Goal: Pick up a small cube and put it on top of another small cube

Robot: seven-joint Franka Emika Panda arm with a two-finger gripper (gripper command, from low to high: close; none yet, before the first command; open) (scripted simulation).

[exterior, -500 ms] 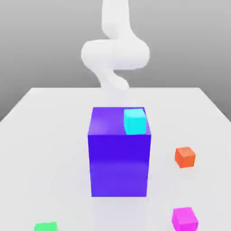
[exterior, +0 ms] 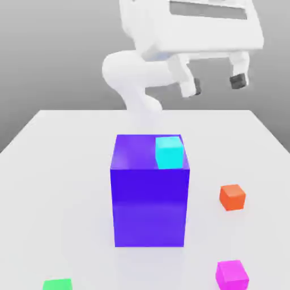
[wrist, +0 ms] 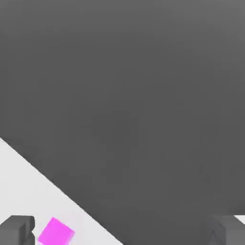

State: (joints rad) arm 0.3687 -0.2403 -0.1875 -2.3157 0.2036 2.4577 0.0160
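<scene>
End effector open and empty, above the counter; we read the magenta cube as well below it, near the exterior view's lower right corner.

The white arm rises at the back and bends at a thick rounded joint, its hand up in the exterior view's upper right — slightly tilted. The gripper hangs below it with its two fingers spread wide, dark pads at the tips — nothing between them.
</scene>
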